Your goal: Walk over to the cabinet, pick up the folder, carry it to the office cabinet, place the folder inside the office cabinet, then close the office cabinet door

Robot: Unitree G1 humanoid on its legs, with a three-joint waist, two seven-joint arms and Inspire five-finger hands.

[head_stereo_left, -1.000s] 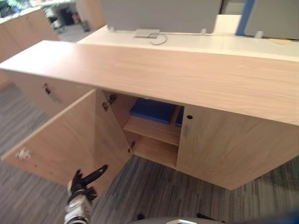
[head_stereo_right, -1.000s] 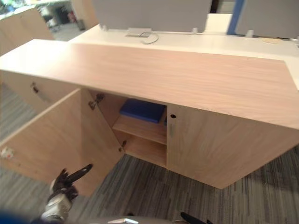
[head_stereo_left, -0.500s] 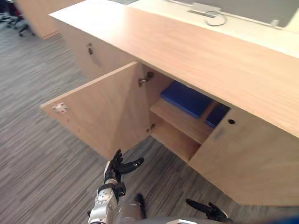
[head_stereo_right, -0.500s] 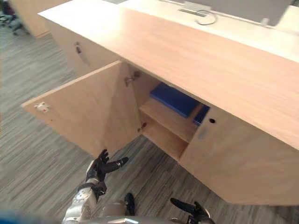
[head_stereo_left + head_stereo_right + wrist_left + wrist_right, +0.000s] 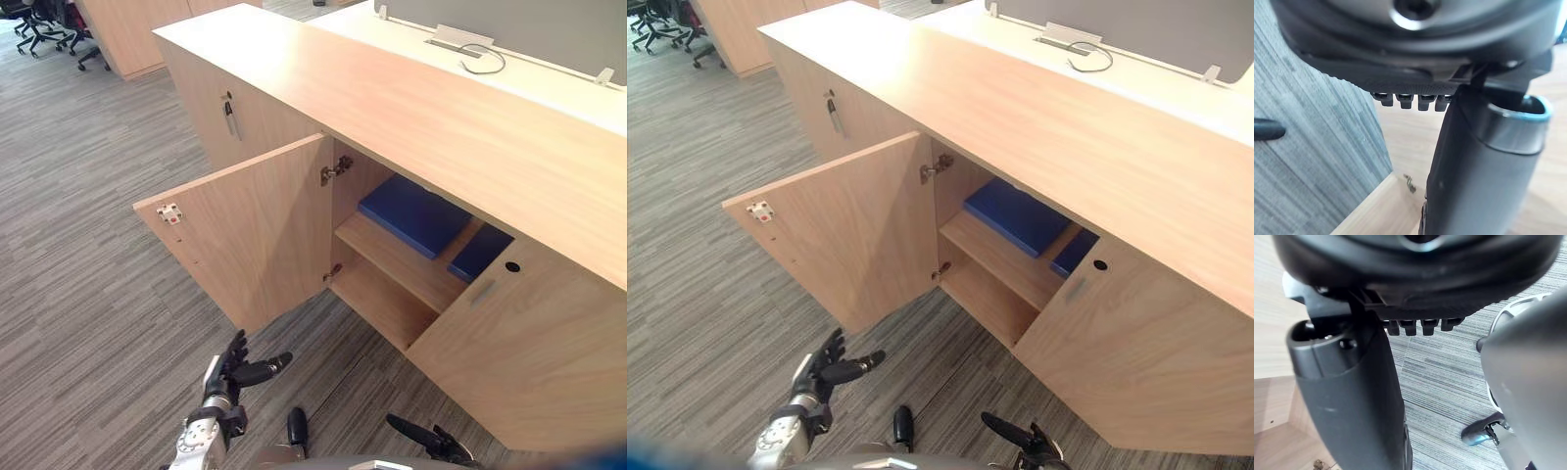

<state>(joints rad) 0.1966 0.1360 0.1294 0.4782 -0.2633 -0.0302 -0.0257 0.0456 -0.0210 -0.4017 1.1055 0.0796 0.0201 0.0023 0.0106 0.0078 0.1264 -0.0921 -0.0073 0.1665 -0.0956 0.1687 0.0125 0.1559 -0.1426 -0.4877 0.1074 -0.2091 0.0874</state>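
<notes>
While I stand over grey striped carpet (image 5: 88,294), the long wooden office cabinet (image 5: 411,108) runs across my front, its broad top bare.

(a) Doors. The left door (image 5: 260,225) of the compartment before me stands swung wide towards my left side. The right door (image 5: 529,362) is shut and bears a dark keyhole (image 5: 512,266) near its upper corner.

(b) Interior. One shelf (image 5: 402,264) divides the open compartment into an upper and a lower space.

(c) Folder. The blue folder (image 5: 413,212) lies flat on that shelf, in the upper space, touched by neither of my hands. A second blue item (image 5: 480,252) lies just beside it, partly hidden behind the shut door.

(d) Hands. My left hand (image 5: 233,370) hangs low over the carpet, near the lower edge of the open door but apart from it, fingers straight and spread, thumb out, holding nothing. My right hand (image 5: 429,441) shows low before the shut door, fingers likewise extended and empty.

(e) Fittings. A metal hinge (image 5: 336,170) sits at the top inner corner of the open door, and a small white catch (image 5: 169,211) near its free upper corner. A slim handle (image 5: 229,115) marks the neighbouring cabinet front further left.
</notes>
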